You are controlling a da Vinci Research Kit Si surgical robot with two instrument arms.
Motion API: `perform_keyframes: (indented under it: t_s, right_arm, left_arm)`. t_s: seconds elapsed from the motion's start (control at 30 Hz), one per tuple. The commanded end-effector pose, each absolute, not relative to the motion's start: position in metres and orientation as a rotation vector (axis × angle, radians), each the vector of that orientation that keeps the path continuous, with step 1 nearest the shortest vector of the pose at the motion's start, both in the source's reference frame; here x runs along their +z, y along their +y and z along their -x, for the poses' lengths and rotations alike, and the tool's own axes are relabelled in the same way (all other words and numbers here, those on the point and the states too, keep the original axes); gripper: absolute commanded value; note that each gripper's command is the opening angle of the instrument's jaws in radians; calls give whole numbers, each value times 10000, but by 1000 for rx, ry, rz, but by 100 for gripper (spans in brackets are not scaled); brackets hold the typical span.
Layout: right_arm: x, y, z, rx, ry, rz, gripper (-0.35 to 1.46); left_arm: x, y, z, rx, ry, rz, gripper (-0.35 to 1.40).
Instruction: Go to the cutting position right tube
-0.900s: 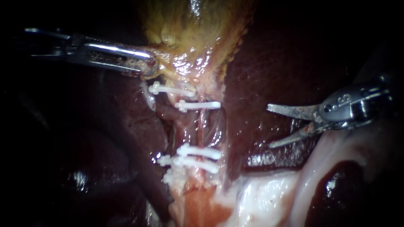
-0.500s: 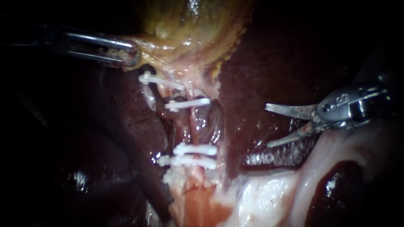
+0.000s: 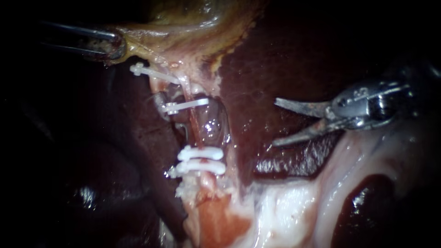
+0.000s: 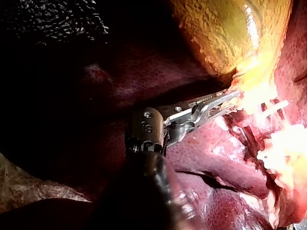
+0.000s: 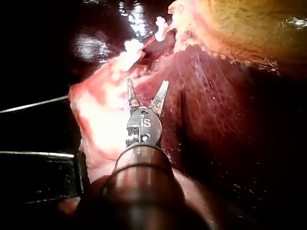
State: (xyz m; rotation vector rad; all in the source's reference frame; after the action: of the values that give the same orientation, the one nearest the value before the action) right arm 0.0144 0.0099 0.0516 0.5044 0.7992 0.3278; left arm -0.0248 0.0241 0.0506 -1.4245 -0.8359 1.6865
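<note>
While left instrument pincer pinches gallbladder, right instrument pincer spread (over liver).

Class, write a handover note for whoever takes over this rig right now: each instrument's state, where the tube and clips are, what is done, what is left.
Left instrument: jaws shut on the gallbladder edge.
Right instrument: jaws open, over the liver, apart from the tube.
The tube runs bare between the upper clips and lower clips.
Done: tube clipped and exposed.
Left: bring the open jaws around the tube between the clip pairs.
</note>
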Motion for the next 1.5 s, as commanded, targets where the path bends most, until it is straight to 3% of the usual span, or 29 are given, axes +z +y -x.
perform_keyframes:
  t_s: [0.03, 0.5, 0.9, 1.5]
  right_arm:
    - [519, 97, -149, 318, 799, -540, 138]
    - [565, 79, -216, 372, 800, -683, 133]
    - [595, 81, -260, 438, 834, -727, 133]
    - [615, 73, -294, 489, 966, -846, 137]
  left_arm:
    - [506, 241, 248, 1687, -834, 1424, -35]
    - [506, 241, 251, 1686, -832, 1423, -35]
    - [506, 241, 255, 1685, -826, 1421, -35]
    - [506, 241, 258, 1685, -827, 1422, -35]
